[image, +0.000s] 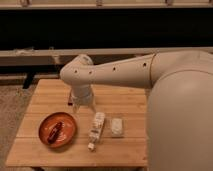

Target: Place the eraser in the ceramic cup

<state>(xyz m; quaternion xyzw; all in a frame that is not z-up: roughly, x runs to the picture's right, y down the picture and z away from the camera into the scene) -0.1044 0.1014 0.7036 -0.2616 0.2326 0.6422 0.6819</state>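
The eraser, a small whitish rounded block, lies flat on the wooden table, right of centre near the front. My gripper hangs from the white arm, points down over the middle of the table, and is open and empty. It is behind and to the left of the eraser, well apart from it. The ceramic cup does not show as a separate thing; the wrist and gripper may be hiding it.
A long narrow white tube-shaped item lies just left of the eraser. An orange plate with a dark red item on it sits at the front left. My big white arm and body cover the table's right side.
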